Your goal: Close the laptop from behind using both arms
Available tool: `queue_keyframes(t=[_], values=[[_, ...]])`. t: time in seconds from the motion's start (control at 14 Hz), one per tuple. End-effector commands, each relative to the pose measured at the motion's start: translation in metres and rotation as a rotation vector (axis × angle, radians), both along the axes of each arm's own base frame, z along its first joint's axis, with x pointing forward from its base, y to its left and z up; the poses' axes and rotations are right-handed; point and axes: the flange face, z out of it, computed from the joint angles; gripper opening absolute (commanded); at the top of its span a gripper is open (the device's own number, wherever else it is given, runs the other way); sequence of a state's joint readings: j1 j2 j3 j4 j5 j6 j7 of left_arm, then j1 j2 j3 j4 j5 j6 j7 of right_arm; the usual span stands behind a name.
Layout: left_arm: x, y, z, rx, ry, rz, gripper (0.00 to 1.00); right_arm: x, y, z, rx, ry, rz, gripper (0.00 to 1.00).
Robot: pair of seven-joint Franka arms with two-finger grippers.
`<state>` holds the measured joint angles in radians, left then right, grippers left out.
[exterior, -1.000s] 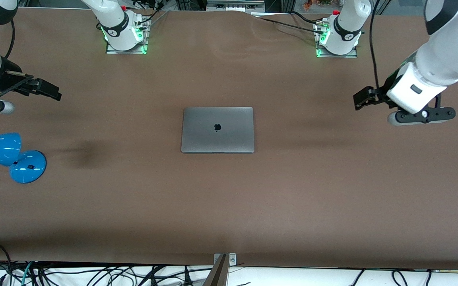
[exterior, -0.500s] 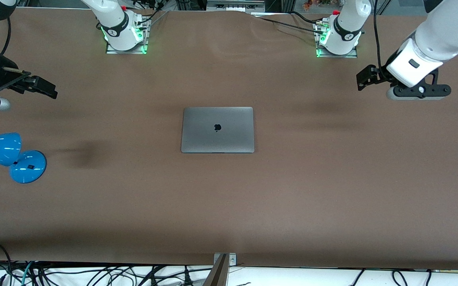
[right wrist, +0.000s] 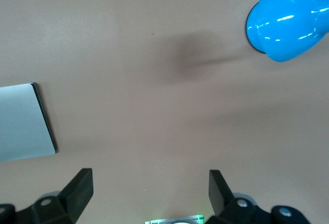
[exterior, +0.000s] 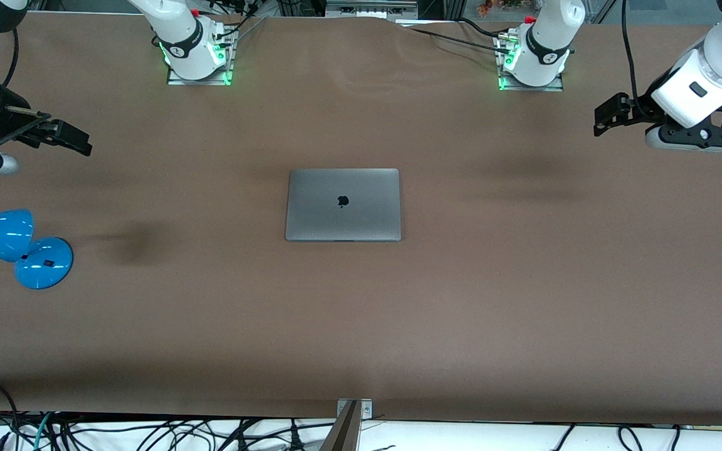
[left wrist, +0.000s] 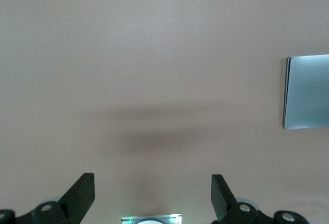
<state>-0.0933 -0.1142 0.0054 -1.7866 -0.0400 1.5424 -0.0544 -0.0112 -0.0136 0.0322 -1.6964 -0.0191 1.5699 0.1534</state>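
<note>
The space-grey laptop [exterior: 343, 204] lies shut and flat at the middle of the brown table [exterior: 524, 282], its dark apple logo on the lid facing up. It also shows in the left wrist view [left wrist: 308, 91] and in the right wrist view [right wrist: 23, 122]. My left gripper [exterior: 608, 116] is open and empty, up in the air over the left arm's end of the table, well apart from the laptop. My right gripper [exterior: 76, 139] is open and empty over the right arm's end, also well apart from it.
A blue desk lamp [exterior: 19, 247] stands near the right arm's end of the table, nearer to the front camera than my right gripper; it shows in the right wrist view [right wrist: 288, 21]. The two arm bases [exterior: 197, 53] [exterior: 533, 59] stand along the table's farther edge.
My left gripper has drawn away from the laptop toward the left arm's end of the table. The right gripper has barely moved. The laptop has not moved.
</note>
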Motion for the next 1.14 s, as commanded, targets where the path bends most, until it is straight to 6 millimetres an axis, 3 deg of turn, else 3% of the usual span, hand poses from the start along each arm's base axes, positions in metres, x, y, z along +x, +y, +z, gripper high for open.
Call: queue_keyframes(t=[0.0, 0.57, 1.07], values=[[-0.006, 0.002, -0.001, 0.003, 0.016, -0.018, 1.0, -0.007, 0.004, 0.009, 0.004, -0.023, 0.029, 1.0], [0.0, 0.002, -0.012, 0.005, 0.037, -0.009, 1.0, -0.009, 0.008, 0.018, 0.037, -0.041, 0.029, 1.0], [0.007, -0.006, 0.004, -0.013, -0.031, -0.016, 1.0, -0.011, 0.008, 0.024, 0.037, -0.061, 0.028, 1.0]])
